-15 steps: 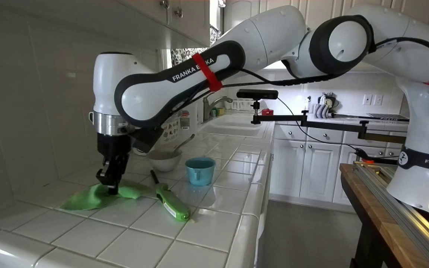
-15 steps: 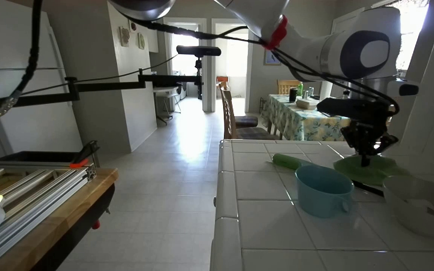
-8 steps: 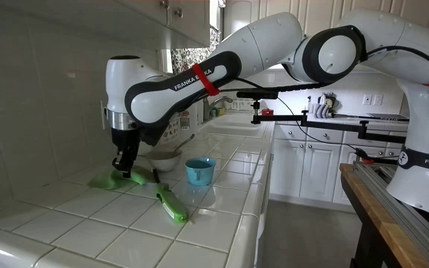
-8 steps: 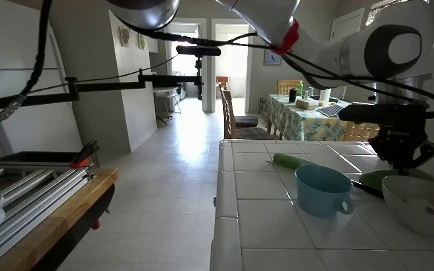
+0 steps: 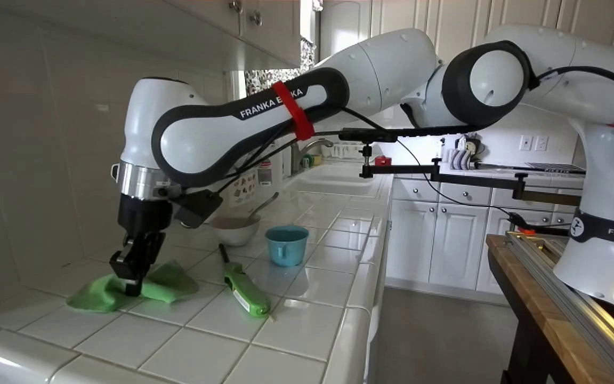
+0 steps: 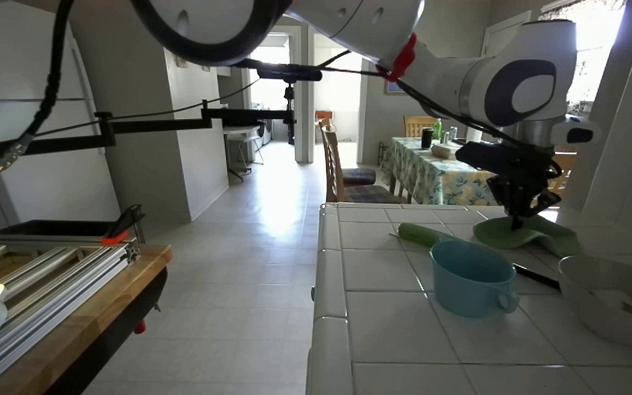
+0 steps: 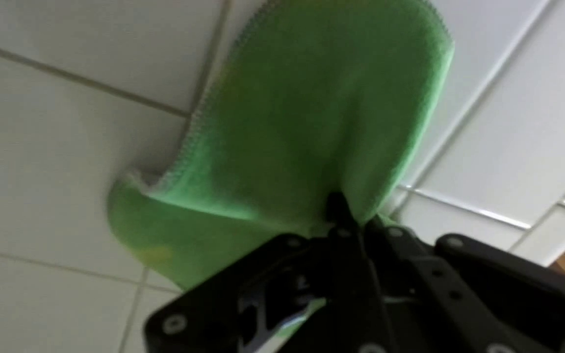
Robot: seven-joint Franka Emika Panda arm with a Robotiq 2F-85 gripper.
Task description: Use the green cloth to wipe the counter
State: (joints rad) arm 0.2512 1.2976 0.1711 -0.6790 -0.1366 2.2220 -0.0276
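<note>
Currently, the jaws press together, gripping the green fabric cloth [image 7: 282, 122]. Too wide a sweep could knock the green, black-tipped plastic lighter [image 5: 245, 288] nearby.

Tile counter [image 5: 216, 346]: white, under the jaws
Green cloth [image 7: 282, 132]: on it, pinched by the jaws
Green stick lighter [image 5: 245, 288]: near the jaws
Blue cup [image 5: 287, 249]: farther from the jaws
White bowl [image 5: 235, 234]: farther too
</note>
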